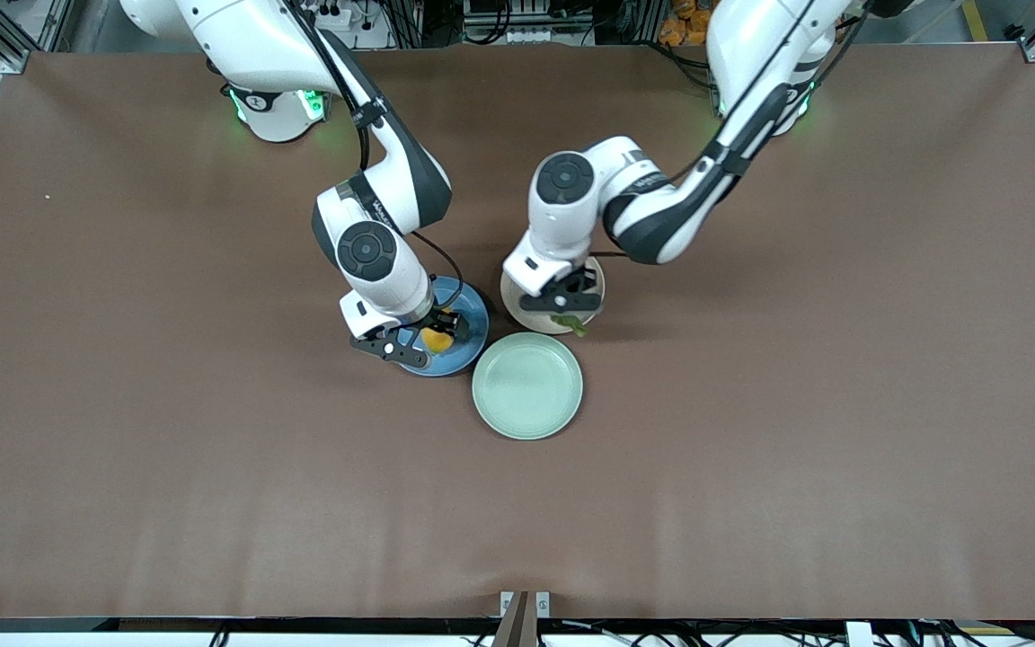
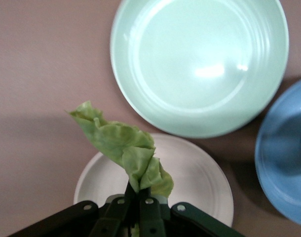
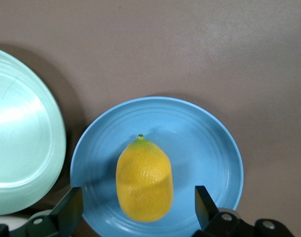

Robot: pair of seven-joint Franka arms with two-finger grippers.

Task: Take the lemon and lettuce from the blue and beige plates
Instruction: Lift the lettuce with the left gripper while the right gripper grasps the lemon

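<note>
Both arms reach down at mid-table: left gripper point(image 1: 569, 310) pinched closed, right gripper point(image 1: 428, 344) spread wide.

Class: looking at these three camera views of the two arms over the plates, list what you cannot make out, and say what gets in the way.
1. Front view: most of the beige plate, covered by the left claw shut on the lettuce.
2. Front view: much of the blue plate and part of the lemon, under the open right claw.
3. Right wrist view: the mint-green plate, cut by the picture's edge.
</note>
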